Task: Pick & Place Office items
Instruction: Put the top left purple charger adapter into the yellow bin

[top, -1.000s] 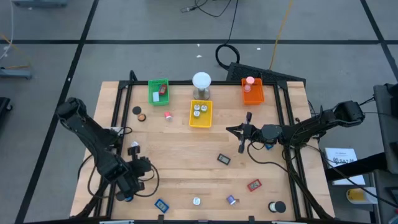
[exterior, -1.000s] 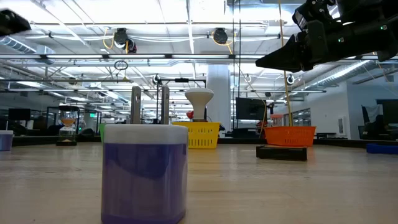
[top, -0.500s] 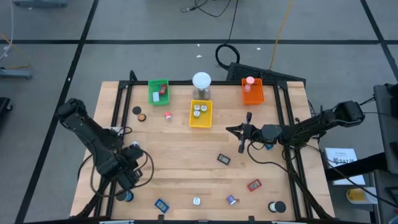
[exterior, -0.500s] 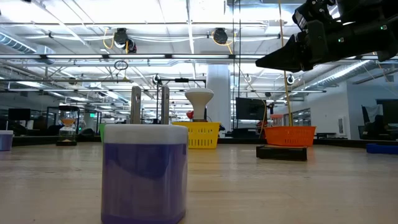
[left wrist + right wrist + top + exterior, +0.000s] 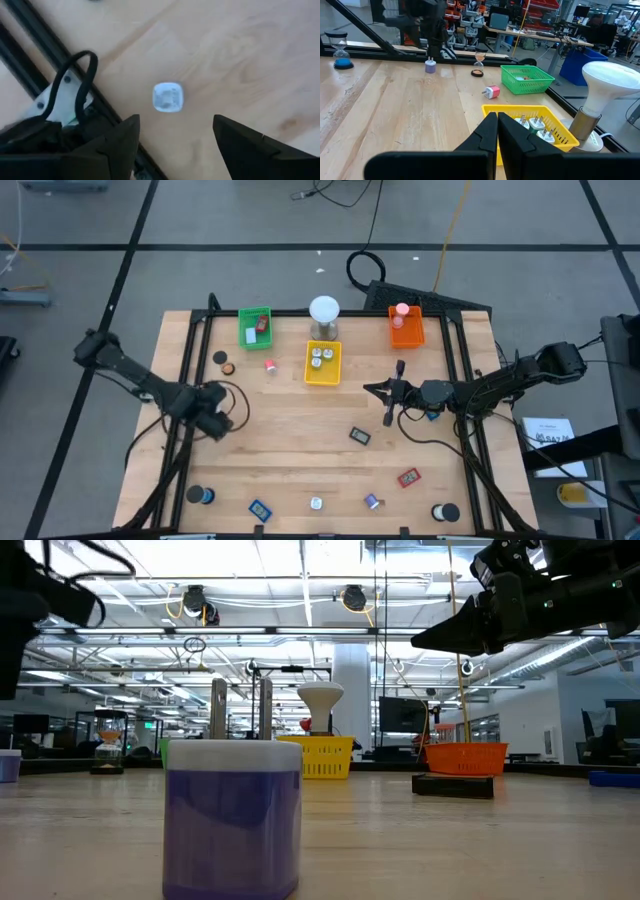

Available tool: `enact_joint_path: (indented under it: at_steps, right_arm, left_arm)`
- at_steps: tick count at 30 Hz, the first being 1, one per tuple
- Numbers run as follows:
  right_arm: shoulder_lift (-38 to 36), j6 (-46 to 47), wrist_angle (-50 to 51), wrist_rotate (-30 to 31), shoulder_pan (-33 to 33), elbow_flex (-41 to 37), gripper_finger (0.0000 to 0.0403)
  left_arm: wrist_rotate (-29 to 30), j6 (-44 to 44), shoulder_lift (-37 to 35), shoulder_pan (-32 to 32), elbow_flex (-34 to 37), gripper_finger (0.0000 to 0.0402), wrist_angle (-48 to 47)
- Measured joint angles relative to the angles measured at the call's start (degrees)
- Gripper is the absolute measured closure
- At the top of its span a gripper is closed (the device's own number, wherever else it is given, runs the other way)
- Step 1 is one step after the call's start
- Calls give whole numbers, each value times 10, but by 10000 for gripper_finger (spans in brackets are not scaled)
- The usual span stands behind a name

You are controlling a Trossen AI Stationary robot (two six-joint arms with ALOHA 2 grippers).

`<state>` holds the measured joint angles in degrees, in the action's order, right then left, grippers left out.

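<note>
At the high view's left, our open left hand [image 5: 213, 420] hovers directly above the small white piece [image 5: 167, 97].

Table [image 5: 300, 450] pale wood, matt; yellow tray [image 5: 322, 373] plastic mesh.

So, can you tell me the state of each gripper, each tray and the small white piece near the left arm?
left gripper: open, empty, over the white piece.
white piece: lying on the table, not held.
right gripper: shut, empty.
green tray: holds small pieces.
yellow tray: holds silvery-white bits.
orange tray: holds a pink bit.
</note>
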<state>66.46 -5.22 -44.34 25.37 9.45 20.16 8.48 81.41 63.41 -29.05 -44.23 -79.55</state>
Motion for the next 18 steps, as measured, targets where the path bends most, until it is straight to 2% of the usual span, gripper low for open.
enact_joint_path:
  at_steps: [6,18]
  right_arm:
    - [0,0,-2,0,0,0,399]
    - [0,0,-4,0,0,0,399]
  left_arm:
    - [-14,-23,9,53,-2,144,10]
    - [-21,-113,105,159,-2,144,43]
